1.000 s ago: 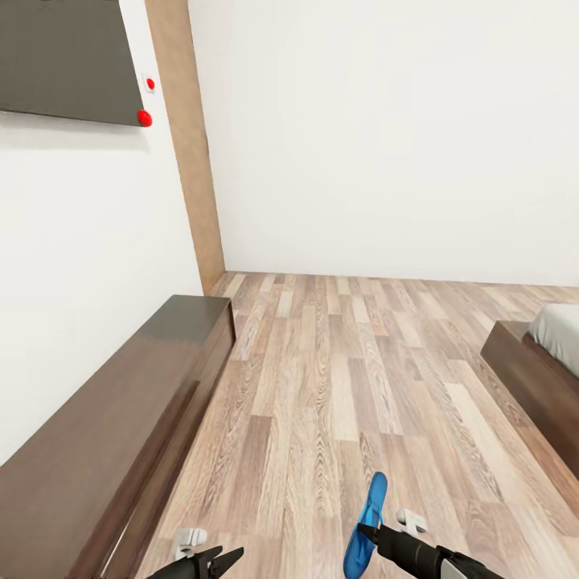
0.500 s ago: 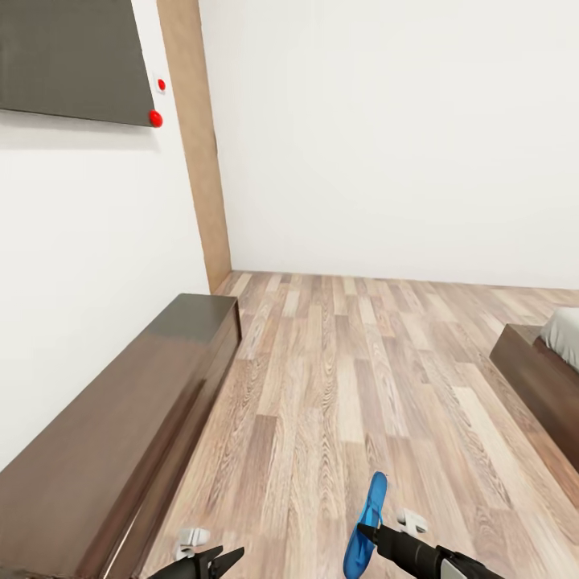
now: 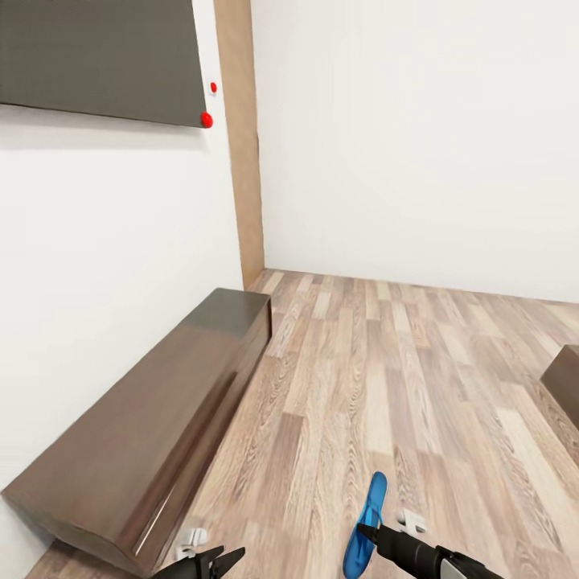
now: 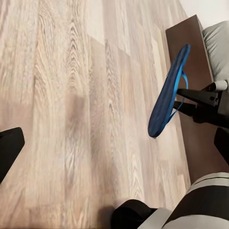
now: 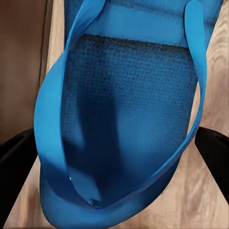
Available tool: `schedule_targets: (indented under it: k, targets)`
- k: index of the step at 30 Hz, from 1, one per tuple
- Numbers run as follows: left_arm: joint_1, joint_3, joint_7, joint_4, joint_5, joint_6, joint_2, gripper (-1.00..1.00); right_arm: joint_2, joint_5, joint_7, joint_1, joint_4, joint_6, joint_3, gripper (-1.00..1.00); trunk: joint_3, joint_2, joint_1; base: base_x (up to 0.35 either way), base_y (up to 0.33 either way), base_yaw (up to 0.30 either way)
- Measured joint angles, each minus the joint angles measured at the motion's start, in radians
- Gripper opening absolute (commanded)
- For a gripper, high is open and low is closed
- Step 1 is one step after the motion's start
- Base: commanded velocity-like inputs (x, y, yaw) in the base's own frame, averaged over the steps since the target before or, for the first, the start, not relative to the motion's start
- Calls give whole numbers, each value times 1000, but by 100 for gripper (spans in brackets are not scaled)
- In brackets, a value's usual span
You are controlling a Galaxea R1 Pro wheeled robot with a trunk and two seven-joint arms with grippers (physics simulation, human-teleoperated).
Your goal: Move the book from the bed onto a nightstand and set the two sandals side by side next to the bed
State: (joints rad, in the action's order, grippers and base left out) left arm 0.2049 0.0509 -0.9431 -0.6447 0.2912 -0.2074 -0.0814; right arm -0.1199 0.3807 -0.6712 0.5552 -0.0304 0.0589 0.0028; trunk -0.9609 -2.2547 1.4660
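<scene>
One flat bright-blue strapped sandal (image 3: pixel 367 527) hangs clamped in the right end effector (image 3: pixel 363 531) at 6 o'clock, mid-carry; left end effector (image 3: pixel 221 556) parted, empty; next, probably keep turning left, away from the dark-framed bed (image 3: pixel 565 379) at 3 o'clock.

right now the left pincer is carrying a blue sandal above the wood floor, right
Not quite: the right pincer is carrying the blue sandal above the wood floor, as the head view shows. The left pincer holds nothing.
</scene>
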Motion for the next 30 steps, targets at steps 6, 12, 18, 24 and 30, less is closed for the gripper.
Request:
schedule_targets:
  k: [6,12,18,24,30]
  targets:
    - [0,-1,0,0,0,0,0,100,0,0,0,0,0,0,-1,-100,0,0,0,-87,0,80]
    - [0,-1,0,0,0,0,0,100,1,0,0,0,0,0,0,-100,0,0,0,-171,0,57]
    - [0,-1,0,0,0,0,0,100,1,0,0,0,0,0,0,-100,0,0,0,-14,0,242]
    - [0,-1,0,0,0,0,0,100,1,0,0,0,0,-1,0,-100,0,0,0,-1,0,270]
    - [0,-1,0,0,0,0,0,100,1,0,0,0,0,-1,0,-100,0,0,0,0,0,271]
